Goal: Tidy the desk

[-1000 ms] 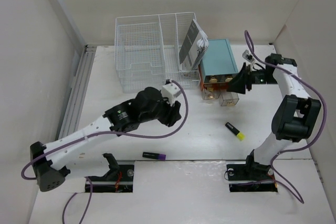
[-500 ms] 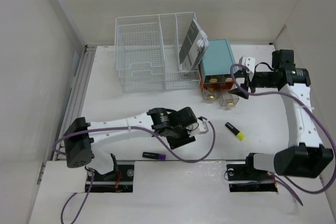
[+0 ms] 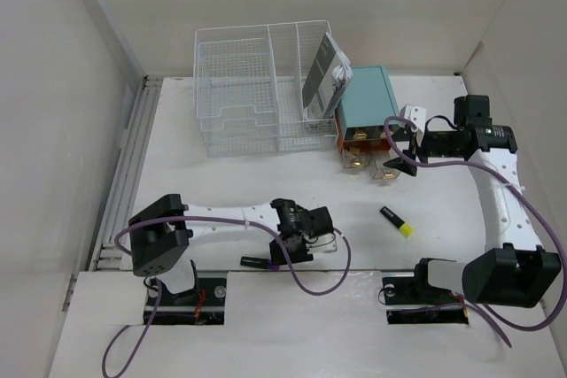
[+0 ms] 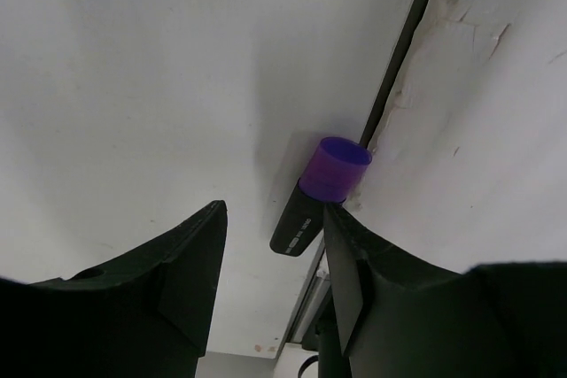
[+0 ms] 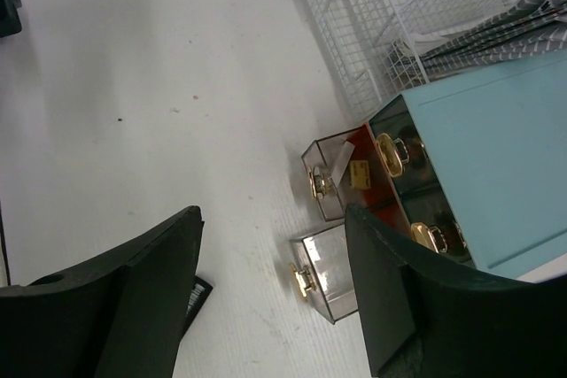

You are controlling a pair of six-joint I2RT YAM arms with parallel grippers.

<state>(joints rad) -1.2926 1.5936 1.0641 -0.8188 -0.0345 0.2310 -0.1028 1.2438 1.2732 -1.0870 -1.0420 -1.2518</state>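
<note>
On the white desk (image 3: pixel 221 183) a black marker with a purple cap (image 3: pixel 260 262) lies by the near edge. My left gripper (image 3: pixel 283 252) is open and low over it. In the left wrist view the marker (image 4: pixel 317 194) lies between the open fingers, close against the right one (image 4: pixel 341 254), with the gripper (image 4: pixel 270 254) not closed on it. My right gripper (image 3: pixel 396 142) is open and empty above the two clear drawers (image 3: pixel 386 170) pulled out of the teal drawer box (image 3: pixel 368 99). In the right wrist view one drawer (image 5: pixel 332 272) shows between the fingers of the gripper (image 5: pixel 275 281).
A black highlighter with a yellow cap (image 3: pixel 396 221) lies right of centre. A white wire organizer (image 3: pixel 257 86) holding a striped booklet (image 3: pixel 323 77) stands at the back. A ribbed metal rail (image 3: pixel 133 157) runs along the left edge. The second clear drawer (image 5: pixel 330 179) holds a small yellow item.
My left arm has swung from beside the organizer down to the near edge, over the purple marker. My right arm has changed pose; its gripper stays by the drawers.
</note>
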